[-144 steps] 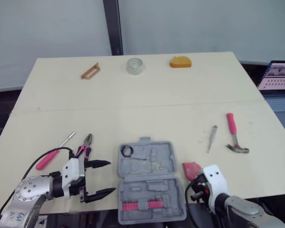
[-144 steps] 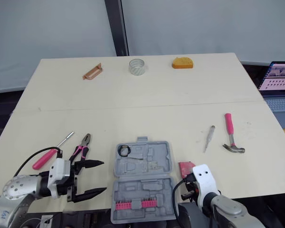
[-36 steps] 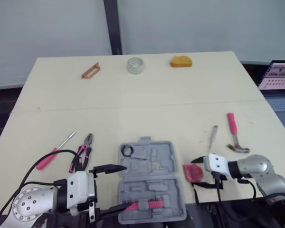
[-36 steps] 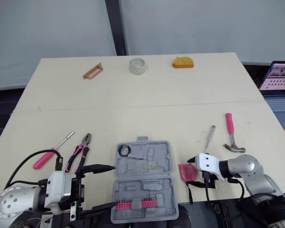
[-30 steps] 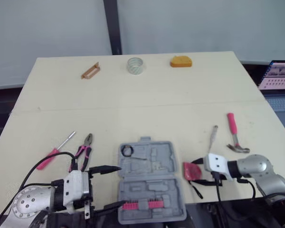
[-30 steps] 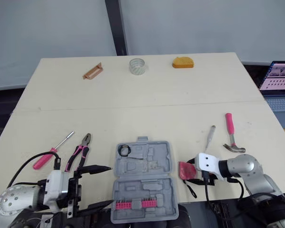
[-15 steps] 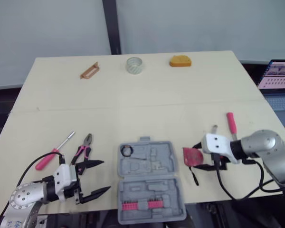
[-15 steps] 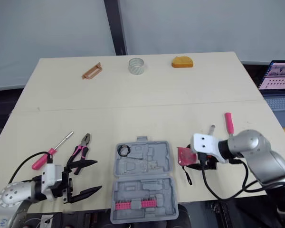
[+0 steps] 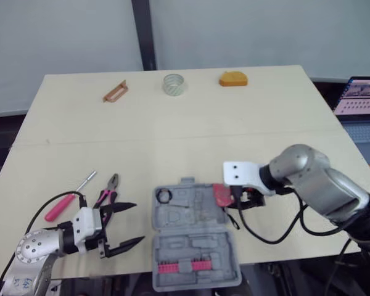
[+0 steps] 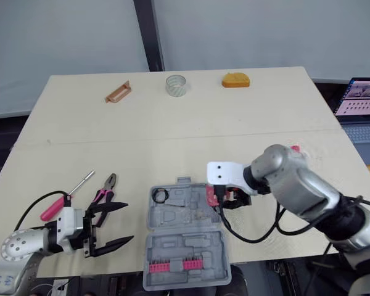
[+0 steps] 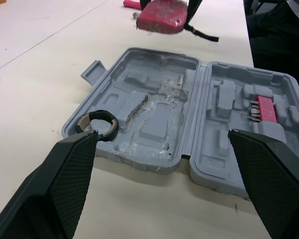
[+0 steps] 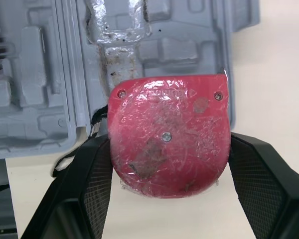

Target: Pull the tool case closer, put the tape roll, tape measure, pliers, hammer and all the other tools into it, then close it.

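Tape measure (image 9: pixel 221 194) is held tight between the fingers of the right gripper (image 12: pixel 168 149), just over the right edge of the open case (image 11: pixel 154 119), so it can likely be put down into a slot there. Left gripper (image 9: pixel 138 222) is spread wide and empty near the pliers (image 9: pixel 109 190), maybe to be used on them next.

Hammer (image 10: pixel 294 148): we saw a pink handle tip, the rest behind the right arm. Laptop (image 10: pixel 359 98): cut by the edge. Tape measure (image 12: pixel 167 134): label unreadable.
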Robot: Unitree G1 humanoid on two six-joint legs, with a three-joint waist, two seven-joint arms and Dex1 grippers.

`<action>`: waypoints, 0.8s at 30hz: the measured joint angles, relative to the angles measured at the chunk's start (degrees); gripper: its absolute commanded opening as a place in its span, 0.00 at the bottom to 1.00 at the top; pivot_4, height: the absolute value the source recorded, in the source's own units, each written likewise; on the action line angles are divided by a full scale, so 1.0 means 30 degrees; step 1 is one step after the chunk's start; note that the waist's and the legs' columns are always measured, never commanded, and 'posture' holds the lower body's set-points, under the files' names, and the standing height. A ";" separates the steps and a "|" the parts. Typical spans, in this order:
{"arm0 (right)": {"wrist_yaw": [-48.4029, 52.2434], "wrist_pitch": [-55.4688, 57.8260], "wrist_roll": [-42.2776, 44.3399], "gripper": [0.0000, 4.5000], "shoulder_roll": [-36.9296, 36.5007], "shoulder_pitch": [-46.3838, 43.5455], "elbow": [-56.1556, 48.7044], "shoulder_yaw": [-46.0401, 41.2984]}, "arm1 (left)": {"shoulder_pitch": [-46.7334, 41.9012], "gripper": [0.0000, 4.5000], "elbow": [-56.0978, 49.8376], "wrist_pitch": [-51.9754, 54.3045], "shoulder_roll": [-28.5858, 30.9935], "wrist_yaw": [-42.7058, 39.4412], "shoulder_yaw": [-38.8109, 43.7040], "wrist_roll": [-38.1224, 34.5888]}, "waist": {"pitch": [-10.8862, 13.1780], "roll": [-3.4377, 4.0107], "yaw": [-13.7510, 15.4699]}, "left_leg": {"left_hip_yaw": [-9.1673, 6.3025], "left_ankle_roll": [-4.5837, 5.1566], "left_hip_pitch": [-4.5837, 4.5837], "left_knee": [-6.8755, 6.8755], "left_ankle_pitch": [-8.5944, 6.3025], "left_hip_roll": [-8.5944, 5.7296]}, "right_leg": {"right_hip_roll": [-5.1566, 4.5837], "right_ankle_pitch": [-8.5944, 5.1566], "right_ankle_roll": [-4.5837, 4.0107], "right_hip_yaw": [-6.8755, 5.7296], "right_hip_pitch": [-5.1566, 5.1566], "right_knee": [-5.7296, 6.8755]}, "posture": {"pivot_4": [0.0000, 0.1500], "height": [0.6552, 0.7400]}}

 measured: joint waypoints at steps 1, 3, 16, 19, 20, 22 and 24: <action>-0.0001 0.0066 -0.0138 0.65 0.0027 -0.0083 0.0117 0.0360 | 0.0007 1.00 0.0000 -0.0003 0.0002 0.0000 0.0003 0.0005 | 0.0000 0.0000 0.0005 | 0.0000 0.0000 -0.0001 0.0001 0.0000 -0.0001 | -0.0001 0.0000 0.0000 0.0000 -0.0002 0.0000 | 1.00 1.00; -0.0084 0.0275 -0.0581 0.65 0.0457 -0.0542 0.0608 0.1016 | 0.0057 1.00 0.0007 -0.0023 0.0021 -0.0009 0.0012 0.0014 | 0.0000 0.0000 -0.0080 | 0.0001 0.0000 0.0002 0.0002 0.0001 0.0001 | 0.0001 0.0000 0.0000 0.0001 -0.0002 0.0008 | 1.00 1.00; -0.0378 -0.0788 -0.2555 0.65 0.2517 -0.1931 0.3514 0.2854 | 0.0323 1.00 0.0031 -0.0177 0.0126 -0.0067 0.0064 0.0054 | 0.0000 0.0000 -0.0372 | 0.0011 -0.0005 -0.0001 -0.0012 -0.0001 0.0003 | 0.0000 -0.0001 0.0000 0.0000 -0.0028 0.0016 | 1.00 1.00; -0.0377 -0.0967 -0.2729 0.65 0.3080 -0.1951 0.4002 0.3111 | 0.0422 1.00 0.0029 -0.0229 0.0125 -0.0037 0.0069 0.0054 | 0.0000 0.0000 -0.0373 | 0.0013 -0.0006 -0.0002 -0.0012 -0.0002 0.0003 | 0.0000 -0.0001 0.0000 0.0000 -0.0030 0.0016 | 1.00 1.00; -0.0377 -0.0992 -0.2819 0.65 0.3183 -0.1954 0.4120 0.3120 | 0.0505 1.00 0.0030 -0.0254 0.0125 -0.0022 0.0071 0.0054 | 0.0000 0.0001 -0.0368 | 0.0014 -0.0006 -0.0002 -0.0011 -0.0002 0.0003 | 0.0000 -0.0001 0.0000 0.0001 -0.0031 0.0016 | 1.00 1.00; -0.0376 -0.1104 -0.2986 0.65 0.3308 -0.2004 0.4276 0.3120 | 0.0643 1.00 0.0030 -0.0259 0.0124 -0.0006 0.0071 0.0054 | 0.0000 0.0001 -0.0365 | 0.0015 -0.0006 -0.0002 -0.0011 -0.0002 0.0003 | 0.0000 -0.0001 0.0000 0.0001 -0.0031 0.0016 | 1.00 1.00; -0.0373 -0.1360 -0.3133 0.65 0.3456 -0.2082 0.4569 0.3119 | 0.0674 1.00 0.0028 -0.0268 0.0125 0.0016 0.0071 0.0054 | 0.0000 0.0000 -0.0363 | 0.0015 -0.0006 -0.0002 -0.0010 -0.0002 0.0003 | 0.0000 -0.0001 0.0000 0.0001 -0.0031 0.0017 | 1.00 1.00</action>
